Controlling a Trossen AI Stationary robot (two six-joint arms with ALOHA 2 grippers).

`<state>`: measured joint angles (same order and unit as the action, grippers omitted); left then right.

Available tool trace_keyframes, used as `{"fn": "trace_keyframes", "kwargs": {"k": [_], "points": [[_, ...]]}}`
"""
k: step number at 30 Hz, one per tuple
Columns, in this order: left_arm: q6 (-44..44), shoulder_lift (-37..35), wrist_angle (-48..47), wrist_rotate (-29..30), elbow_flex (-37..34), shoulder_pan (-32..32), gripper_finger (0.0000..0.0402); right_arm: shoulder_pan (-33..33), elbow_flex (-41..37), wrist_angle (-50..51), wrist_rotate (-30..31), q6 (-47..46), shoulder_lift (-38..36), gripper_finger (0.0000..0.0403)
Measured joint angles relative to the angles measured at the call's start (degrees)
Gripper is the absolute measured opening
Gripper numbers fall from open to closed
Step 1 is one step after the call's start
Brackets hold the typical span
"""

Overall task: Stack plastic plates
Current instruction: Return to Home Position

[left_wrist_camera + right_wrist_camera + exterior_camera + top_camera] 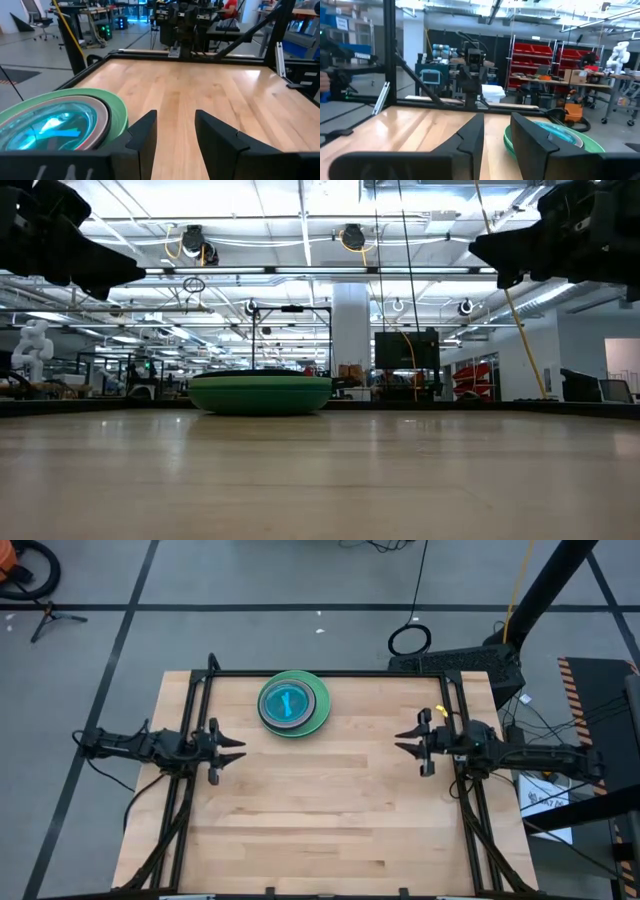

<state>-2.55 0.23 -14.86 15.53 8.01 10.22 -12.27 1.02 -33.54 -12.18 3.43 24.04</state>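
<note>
The plastic plates [294, 704] sit in one stack near the table's far edge, left of centre: a large mint green plate at the bottom, darker and grey rims above it, a small translucent blue plate on top. The stack also shows in the low view [260, 393], the left wrist view [60, 125] and the right wrist view [555, 135]. My left gripper [236, 748] hovers open at the table's left side, near the stack. My right gripper [402, 740] hovers open at the right side. Neither touches anything.
A black metal frame [330, 673] runs along the table's far edge and down both sides. Bare wood [320, 810] spreads between the two arms and toward the near edge. Cables and a stand lie on the floor beyond the table.
</note>
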Motion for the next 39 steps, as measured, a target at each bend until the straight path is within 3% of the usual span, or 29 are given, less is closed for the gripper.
{"fn": "trace_keyframes", "kwargs": {"k": [10,16,27,39], "points": [[-0.75,0.0,0.54,-0.02,0.0,0.0,0.014,0.14,-0.07,3.56,3.12,4.69,-6.71,0.0085],[-0.52,0.0,0.42,-0.01,0.0,-0.01,0.014,2.63,-0.09,14.91,3.42,9.32,-11.38,0.007],[-3.01,0.02,-2.81,0.0,0.02,-0.01,0.014,3.89,-0.13,24.22,3.05,19.33,-23.45,0.0045],[-3.07,0.02,-3.24,0.0,0.04,-0.01,0.014,3.75,-0.15,22.24,6.59,26.76,-23.88,0.0044]]}}
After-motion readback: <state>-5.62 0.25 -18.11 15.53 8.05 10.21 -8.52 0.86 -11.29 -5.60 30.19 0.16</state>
